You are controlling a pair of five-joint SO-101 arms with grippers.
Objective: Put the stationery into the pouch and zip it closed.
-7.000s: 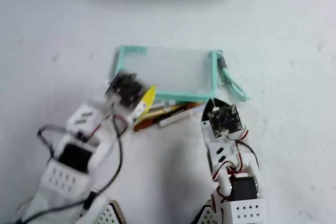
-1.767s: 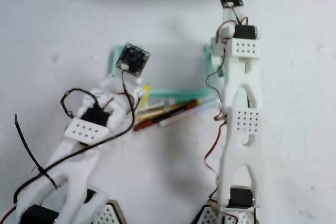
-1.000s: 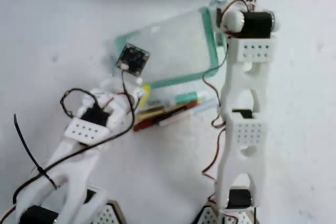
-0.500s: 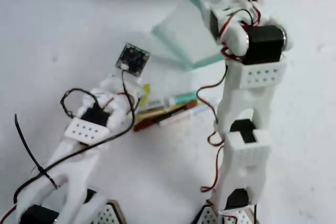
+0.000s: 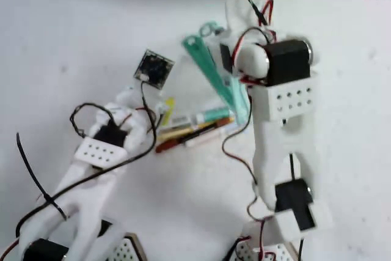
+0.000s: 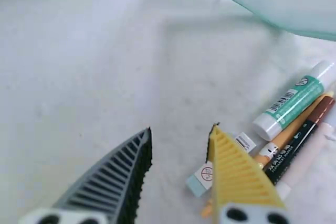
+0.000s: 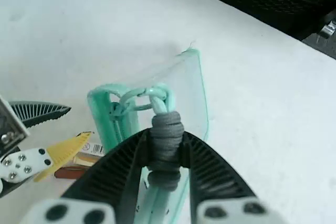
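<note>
One pouch (image 5: 215, 73), clear with teal edging, is hanging edge-on in the air, at about 1 o'clock from the stationery (image 5: 194, 128) in the high view. Whether its lower corner is touching the white table (image 5: 61, 41) cannot be told.

The stationery is lying in one loose bundle on the table. It is made up of one green-and-white glue stick (image 6: 293, 100), at least three pens (image 6: 299, 137) packed side by side against it, and one small pale eraser (image 6: 199, 178) at the bundle's end.

Two arms are working over the table. The right gripper (image 7: 166, 136) is pinching its black jaws tight around the single gray pull (image 7: 166, 129) on the pouch's zipper, with a teal ring looping out just past the fingertips, and the pouch is dangling from that grip.

The left gripper (image 6: 181, 128) is hovering at 9 o'clock from the bundle with its jaws standing wide apart and nothing between them. Its yellow finger is sitting just beside the eraser, while its gray finger is hanging over bare table.
</note>
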